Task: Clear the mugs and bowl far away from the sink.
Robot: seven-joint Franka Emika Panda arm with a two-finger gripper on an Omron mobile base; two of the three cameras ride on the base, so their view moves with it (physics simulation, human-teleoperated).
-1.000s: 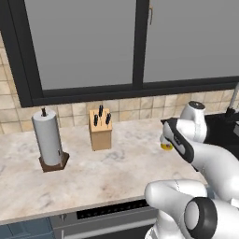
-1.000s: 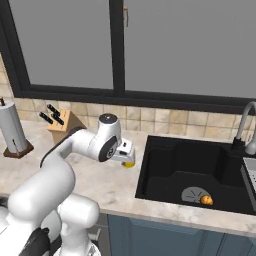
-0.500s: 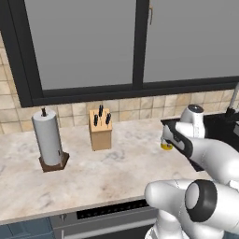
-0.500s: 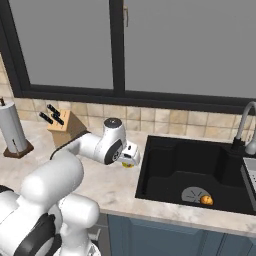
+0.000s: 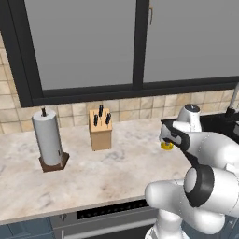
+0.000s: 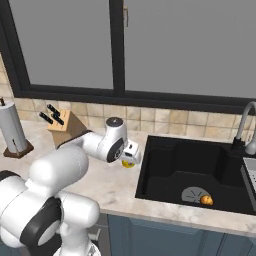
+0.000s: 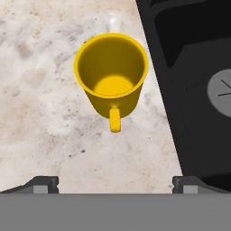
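One yellow mug (image 7: pixel 111 76) sitting on the counter (image 5: pixel 112 168), one sink (image 6: pixel 195 167), one knife block (image 5: pixel 100 130), one paper towel roll (image 5: pixel 48 137) standing, one faucet (image 6: pixel 243 127).

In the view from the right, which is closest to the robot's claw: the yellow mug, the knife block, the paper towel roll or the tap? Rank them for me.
From the gripper, nearest first:
1. Yellow mug, right under it on the counter beside the sink.
2. Knife block, back left by the tiled wall.
3. Paper towel roll, far left, and tap, far right: too close to call.
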